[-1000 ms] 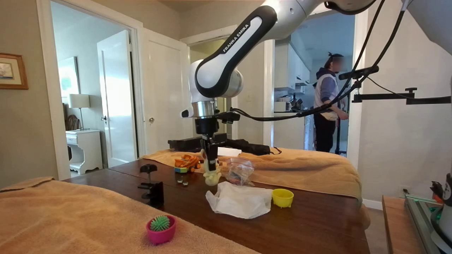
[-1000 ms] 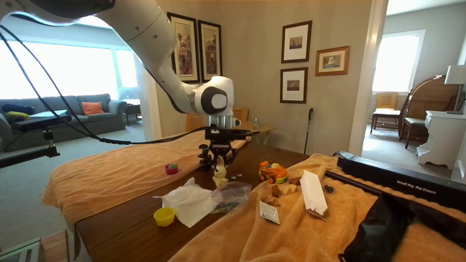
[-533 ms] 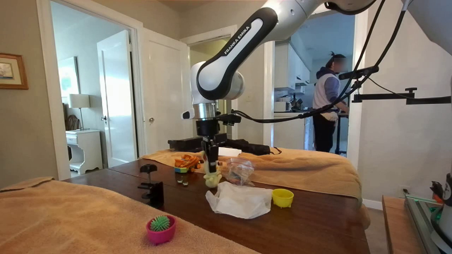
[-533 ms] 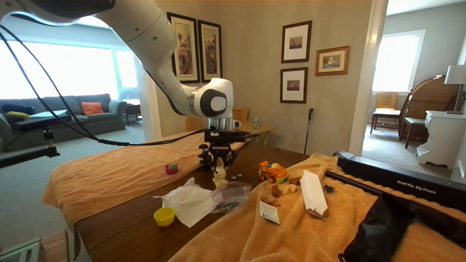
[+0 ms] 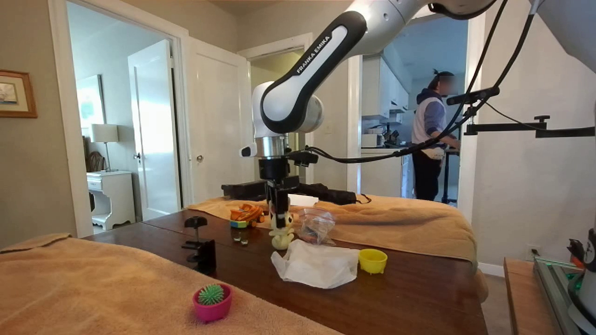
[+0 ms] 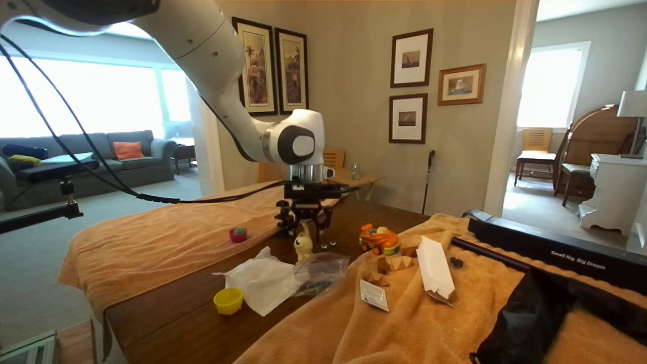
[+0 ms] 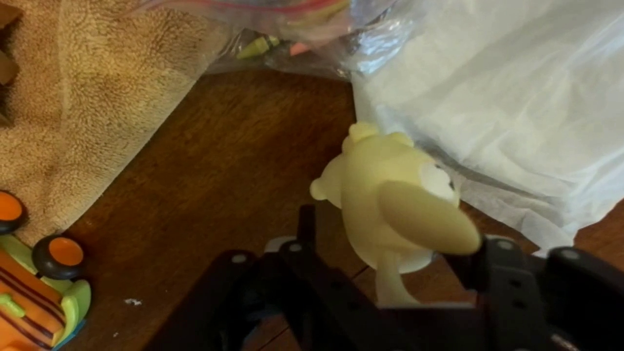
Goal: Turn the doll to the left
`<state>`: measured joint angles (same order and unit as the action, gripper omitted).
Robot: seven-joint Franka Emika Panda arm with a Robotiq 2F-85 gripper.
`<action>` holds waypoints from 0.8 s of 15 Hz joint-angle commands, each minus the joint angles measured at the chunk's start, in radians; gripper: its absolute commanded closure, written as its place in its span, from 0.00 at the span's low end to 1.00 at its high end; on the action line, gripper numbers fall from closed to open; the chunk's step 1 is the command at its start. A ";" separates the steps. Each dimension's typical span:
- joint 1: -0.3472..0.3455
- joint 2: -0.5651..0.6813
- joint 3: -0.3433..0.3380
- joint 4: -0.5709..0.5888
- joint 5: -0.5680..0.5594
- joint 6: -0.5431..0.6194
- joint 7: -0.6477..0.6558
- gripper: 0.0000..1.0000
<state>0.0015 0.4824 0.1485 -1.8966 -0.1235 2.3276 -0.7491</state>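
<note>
Wrist view: pale rabbit doll [image 7: 373, 180] between wide-parted fingers [image 7: 514, 292]; one ear is by a fingertip, whether touching I cannot tell. In an exterior view: the doll, long axis upright, stands on dark worktop [image 5: 251, 267] beside white paper [image 5: 321, 267], body below the fingertips. In an exterior view: orange towels [image 6: 167, 237], grey sofa [image 6: 98, 146], framed pictures [image 6: 411, 58].

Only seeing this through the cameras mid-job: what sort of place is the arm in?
Probably a home: an exterior view shows a gray sofa, framed pictures and a lamp.
</note>
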 commanded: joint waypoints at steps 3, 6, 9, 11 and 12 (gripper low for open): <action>-0.007 -0.029 0.005 -0.038 0.022 0.039 0.017 0.00; -0.008 -0.032 0.005 -0.044 0.023 0.056 0.025 0.00; -0.008 -0.041 0.008 -0.050 0.029 0.065 0.043 0.00; -0.007 -0.054 0.011 -0.055 0.038 0.073 0.068 0.00; -0.001 -0.073 0.012 -0.067 0.048 0.090 0.103 0.00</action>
<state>-0.0003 0.4723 0.1501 -1.9087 -0.1194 2.3756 -0.7044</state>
